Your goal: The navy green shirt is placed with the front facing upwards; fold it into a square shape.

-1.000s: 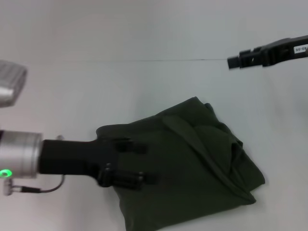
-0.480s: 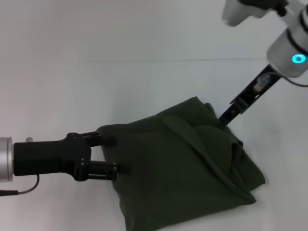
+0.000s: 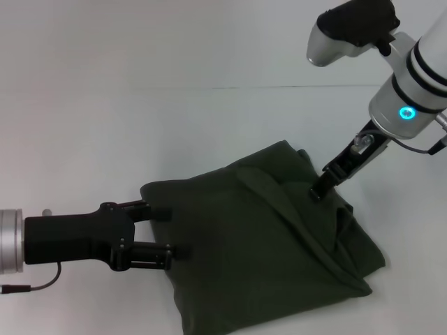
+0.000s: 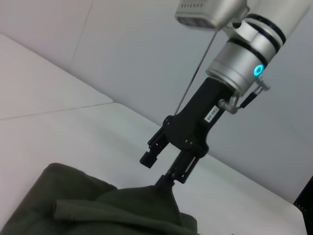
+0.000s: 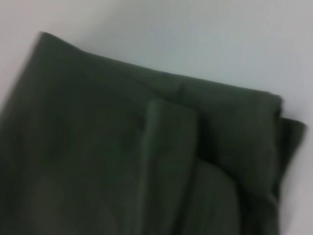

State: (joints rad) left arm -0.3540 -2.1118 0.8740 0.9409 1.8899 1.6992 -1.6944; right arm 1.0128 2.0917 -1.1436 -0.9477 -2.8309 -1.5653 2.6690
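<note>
Navy green shirt (image 3: 272,244): folded bundle on white table (image 3: 105,125), final squaring, you judge. Right gripper (image 3: 321,187): fingers spread, tip above far edge. Left gripper (image 3: 159,230): fingers parted, at near-left edge. Next: tidy loose folds.

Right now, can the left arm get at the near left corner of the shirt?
Probably yes. The left gripper sits open at the shirt's left edge, with nothing between it and that corner. The right gripper is across the shirt, at its far side, out of the way.
</note>
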